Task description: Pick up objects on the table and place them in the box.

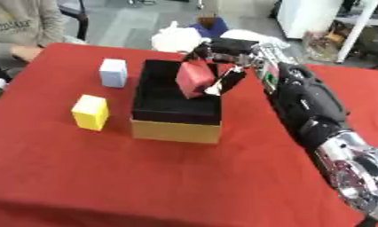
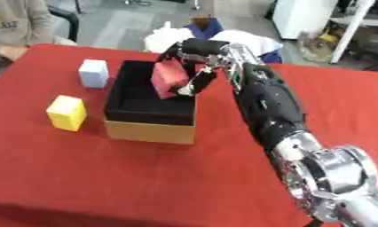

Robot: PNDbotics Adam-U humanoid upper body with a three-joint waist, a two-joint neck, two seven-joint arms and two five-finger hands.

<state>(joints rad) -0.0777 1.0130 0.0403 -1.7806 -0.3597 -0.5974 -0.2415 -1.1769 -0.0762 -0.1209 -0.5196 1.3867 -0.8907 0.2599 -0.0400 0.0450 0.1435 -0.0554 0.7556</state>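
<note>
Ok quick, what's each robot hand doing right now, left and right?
Left robot hand: not in view.
Right robot hand: closed on the red block, holding it over the open box.

Counter [image 1: 145,177]: covered in plain red, no pattern.

Box [image 1: 176,131]: mustard-yellow outer wall on the near side, black interior and rim.

Block in the right hand [image 1: 227,77]: red block [image 1: 194,77], plain, above the box's far right part.

Block at left near: yellow block [image 1: 90,111], plain.

Block at left far: pale blue-white block [image 1: 113,72], plain.

Right arm [image 2: 266,102]: black casing with small green and red marks near the wrist; silver joint at the near right. Fingers [image 1: 232,79] black with a pale tip.
</note>
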